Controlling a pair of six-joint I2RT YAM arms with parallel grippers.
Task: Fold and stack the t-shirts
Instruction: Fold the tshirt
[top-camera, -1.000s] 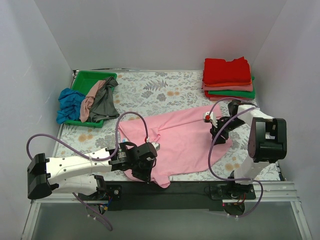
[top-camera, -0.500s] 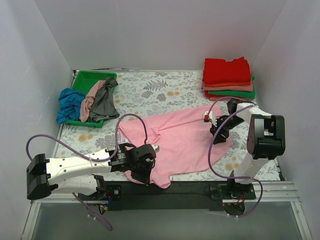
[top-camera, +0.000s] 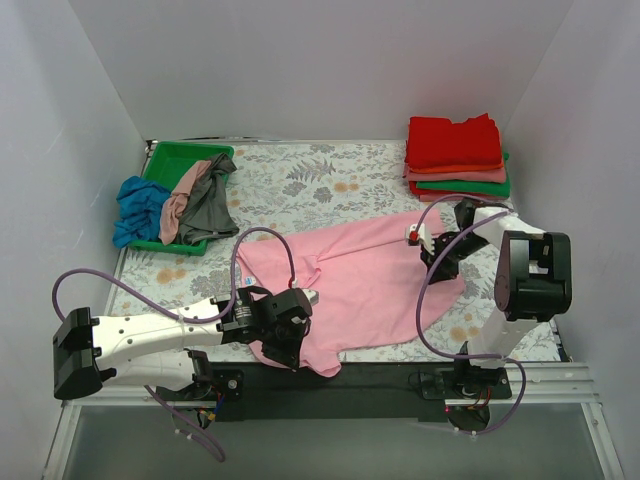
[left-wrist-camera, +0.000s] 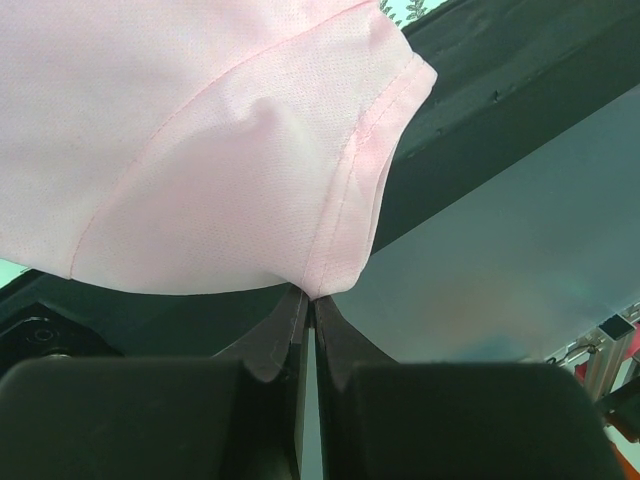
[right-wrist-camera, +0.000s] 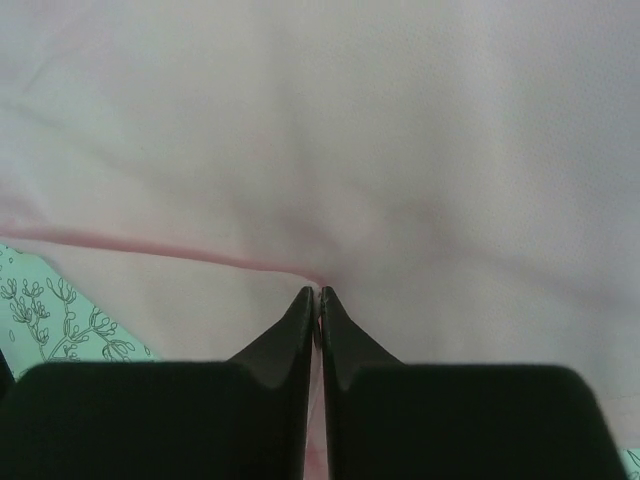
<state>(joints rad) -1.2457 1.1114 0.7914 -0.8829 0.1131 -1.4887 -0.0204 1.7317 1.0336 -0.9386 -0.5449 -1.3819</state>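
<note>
Light pink soft-cloth t-shirt (top-camera: 370, 280) lies rumpled on grey floral-print table (top-camera: 300, 180), mid to near edge, long axis near-left to far-right. Neck and label hidden. L gripper (left-wrist-camera: 308, 297) pinches its hem. R gripper (right-wrist-camera: 316, 292) is clamped on a fold nr right edge.

The left gripper (left-wrist-camera: 312, 300) has its two black jaws pressed together, pinching the stitched hem of a light pink fine-mesh cloth t-shirt (left-wrist-camera: 200, 140). The cloth overlaps the table's black edge strip (left-wrist-camera: 500, 90).
</note>
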